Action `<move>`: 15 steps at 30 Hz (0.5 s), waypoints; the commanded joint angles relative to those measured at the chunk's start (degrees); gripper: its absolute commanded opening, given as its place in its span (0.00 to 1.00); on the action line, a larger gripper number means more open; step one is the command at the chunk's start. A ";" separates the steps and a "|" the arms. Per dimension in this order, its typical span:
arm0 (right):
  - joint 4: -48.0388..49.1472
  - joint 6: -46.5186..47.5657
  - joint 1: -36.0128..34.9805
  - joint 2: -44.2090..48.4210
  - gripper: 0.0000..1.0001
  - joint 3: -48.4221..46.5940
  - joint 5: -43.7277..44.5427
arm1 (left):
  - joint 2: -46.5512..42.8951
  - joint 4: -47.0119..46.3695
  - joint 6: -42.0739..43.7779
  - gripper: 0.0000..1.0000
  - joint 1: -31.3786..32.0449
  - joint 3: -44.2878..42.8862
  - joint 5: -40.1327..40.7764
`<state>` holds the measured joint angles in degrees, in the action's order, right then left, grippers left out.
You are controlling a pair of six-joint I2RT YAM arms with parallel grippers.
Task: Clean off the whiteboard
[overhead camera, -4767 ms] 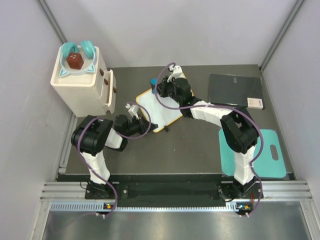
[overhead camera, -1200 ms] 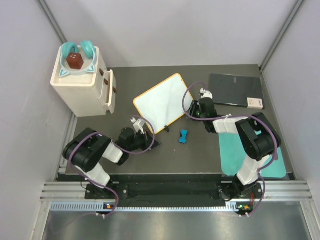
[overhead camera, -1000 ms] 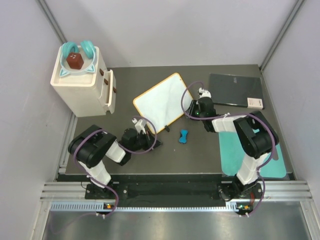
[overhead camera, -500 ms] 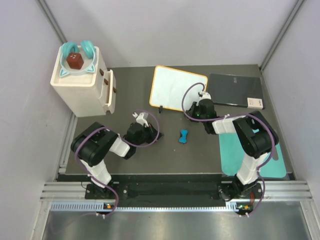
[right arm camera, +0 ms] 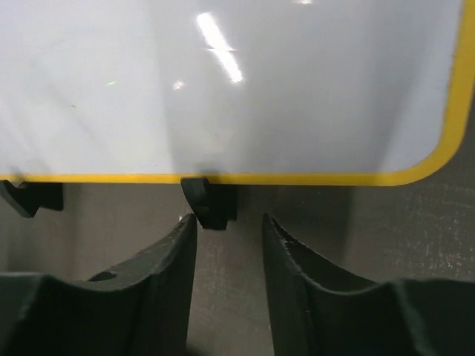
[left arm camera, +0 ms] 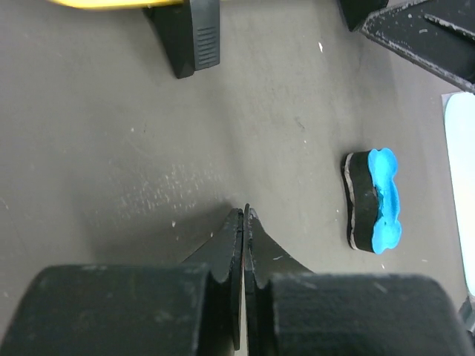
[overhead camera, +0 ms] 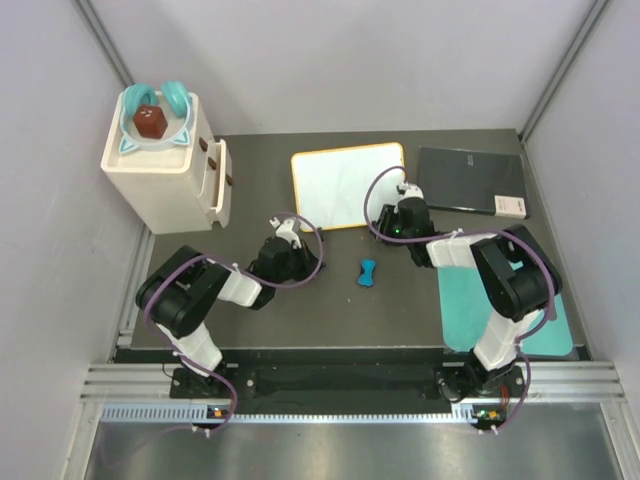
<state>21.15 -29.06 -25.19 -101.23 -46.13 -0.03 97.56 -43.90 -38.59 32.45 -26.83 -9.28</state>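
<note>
Whiteboard (overhead camera: 348,186), small, white and rectangular with a thin yellow-orange frame, lay flat on the dark grey tabletop (overhead camera: 400,310). At its near edge the right gripper (right arm camera: 228,217) stood parted and empty, the board's black foot (right arm camera: 210,202) just beyond its tips. Nearer than that edge, the left gripper (left arm camera: 243,215) was closed on nothing, beside a blue-and-black eraser (left arm camera: 373,200).

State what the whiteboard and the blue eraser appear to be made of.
Whiteboard: glossy white panel, likely coated plastic or metal, since lights glare on it; yellow rim looks plastic. Eraser: smooth blue plastic top over a dark, probably felt, layer.
</note>
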 commanded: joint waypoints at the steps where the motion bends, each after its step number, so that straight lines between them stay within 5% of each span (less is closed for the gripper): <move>1: -0.84 0.85 0.05 2.71 0.45 -0.80 0.56 | -1.23 3.21 2.29 0.00 -0.28 -2.35 1.11; 13: -0.49 0.41 -0.47 11.82 0.73 5.25 -1.81 | -5.00 6.71 3.69 0.01 -1.33 -2.26 1.28; 15: -1.72 0.49 -0.56 15.43 0.81 7.80 -1.46 | -7.11 8.82 4.22 0.10 -1.33 -1.82 1.54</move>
<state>19.62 -28.99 -25.39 -94.37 -41.43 -1.19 95.50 -38.13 -36.36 31.38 -28.40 -8.84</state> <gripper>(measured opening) 0.744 0.028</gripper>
